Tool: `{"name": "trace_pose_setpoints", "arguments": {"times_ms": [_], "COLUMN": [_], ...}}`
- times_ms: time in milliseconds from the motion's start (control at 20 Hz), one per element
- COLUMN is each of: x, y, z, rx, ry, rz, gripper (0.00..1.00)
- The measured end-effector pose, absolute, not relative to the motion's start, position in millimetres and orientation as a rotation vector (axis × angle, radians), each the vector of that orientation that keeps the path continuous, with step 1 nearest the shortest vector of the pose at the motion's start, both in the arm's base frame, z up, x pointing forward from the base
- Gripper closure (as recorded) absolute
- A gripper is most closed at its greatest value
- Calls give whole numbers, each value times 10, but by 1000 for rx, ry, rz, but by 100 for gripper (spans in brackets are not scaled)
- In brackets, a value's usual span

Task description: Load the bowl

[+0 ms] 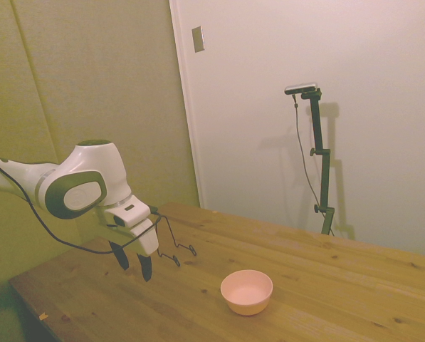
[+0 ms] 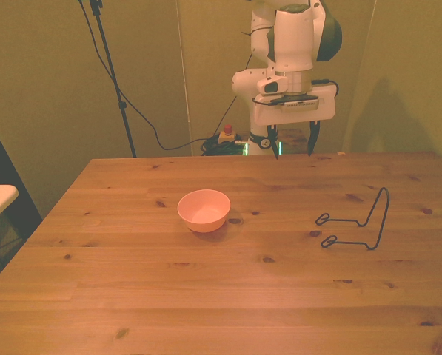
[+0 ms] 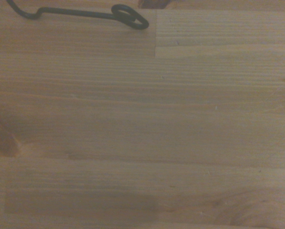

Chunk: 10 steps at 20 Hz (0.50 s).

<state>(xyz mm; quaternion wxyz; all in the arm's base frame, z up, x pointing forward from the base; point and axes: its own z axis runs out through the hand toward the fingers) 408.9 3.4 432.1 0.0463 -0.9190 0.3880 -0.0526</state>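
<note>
One pale pink bowl (image 2: 203,209) sits upright on the wooden table (image 2: 206,296), mouth facing up, and nothing lies in it; being round, it has no long axis to speak of. My claw (image 2: 292,144) hangs in the air above the table's far part, fingers pointing down and spread apart, holding nothing. The bowl lies well apart from me, toward the front view's left and nearer that camera; in the side view it rests on the boards (image 1: 326,285) to the picture's right of my claw (image 1: 132,261). A thin black wire rack (image 2: 361,222) stands on the front view's right, well apart from the bowl, and my wrist camera catches one looped foot of it (image 3: 128,16) over bare planks. Bare wood surrounds the bowl on every side, and it sits well in from the table's edges.
</note>
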Motion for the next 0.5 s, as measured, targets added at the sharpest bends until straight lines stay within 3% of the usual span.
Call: {"name": "trace_pose_setpoints", "arguments": {"times_ms": [250,500], "x": [4195,4507], "y": [-47,-595], "z": [4416,4617], "rx": [-2803,-2781], "ry": [1184,1281], "rz": [-244,-324], "gripper": [0,0]}}
